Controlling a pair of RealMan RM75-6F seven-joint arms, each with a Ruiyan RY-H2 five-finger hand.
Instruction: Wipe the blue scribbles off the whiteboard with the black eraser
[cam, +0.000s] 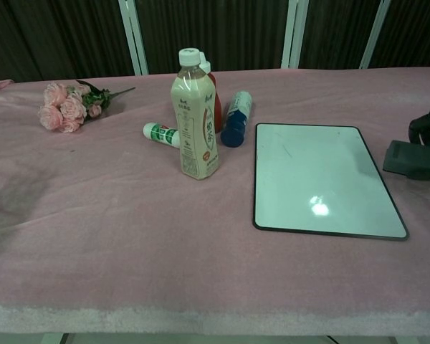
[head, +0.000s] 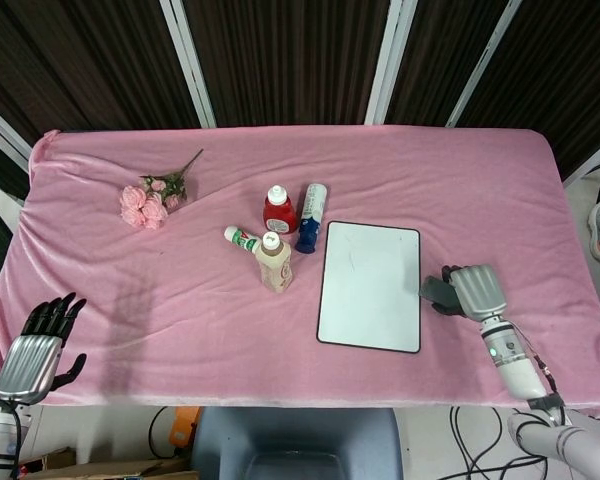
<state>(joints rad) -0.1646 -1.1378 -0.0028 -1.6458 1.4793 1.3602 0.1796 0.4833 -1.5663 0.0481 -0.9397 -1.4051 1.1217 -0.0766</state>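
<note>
The whiteboard lies flat on the pink cloth, right of centre. Its surface looks white, with only a faint thin mark near its far left part. My right hand is off the board, just past its right edge, and grips the black eraser. The eraser sits beside the board's right edge, over the cloth. In the chest view the hand is mostly cut off by the frame edge. My left hand hovers at the table's near left corner, fingers spread and holding nothing.
Left of the board stand a beige drink bottle and a red bottle. A blue bottle and a small green-labelled tube lie beside them. Pink flowers lie at the far left.
</note>
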